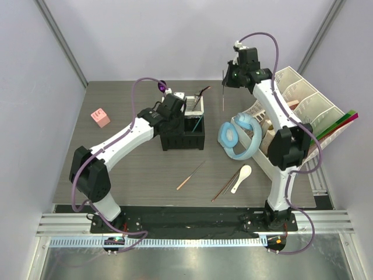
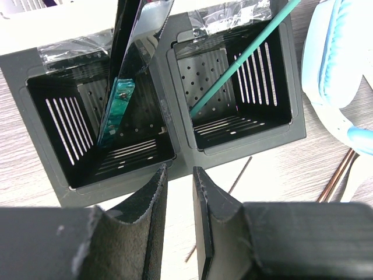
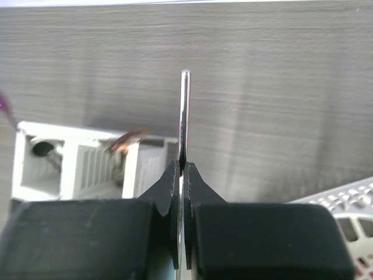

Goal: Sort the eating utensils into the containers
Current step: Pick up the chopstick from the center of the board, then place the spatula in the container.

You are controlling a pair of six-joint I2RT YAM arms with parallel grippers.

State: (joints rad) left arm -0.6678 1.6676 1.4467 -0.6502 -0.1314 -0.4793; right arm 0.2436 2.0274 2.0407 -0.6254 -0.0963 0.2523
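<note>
My right gripper pinches a slim silver utensil, probably the knife, seen edge-on between pads pressed flat together. It hangs upright over the far table, just right of the black caddy. My left gripper hovers at the caddy's edge, fingers partly spread with nothing between them. Below it, one compartment holds a green-patterned piece and its right neighbour holds a teal stick. A purple spoon shows at the caddy's far left corner. Left to sort, on the table nearer than the caddy, are a copper piece, brown chopsticks and a white soup spoon. I judge the job roughly half done.
</note>
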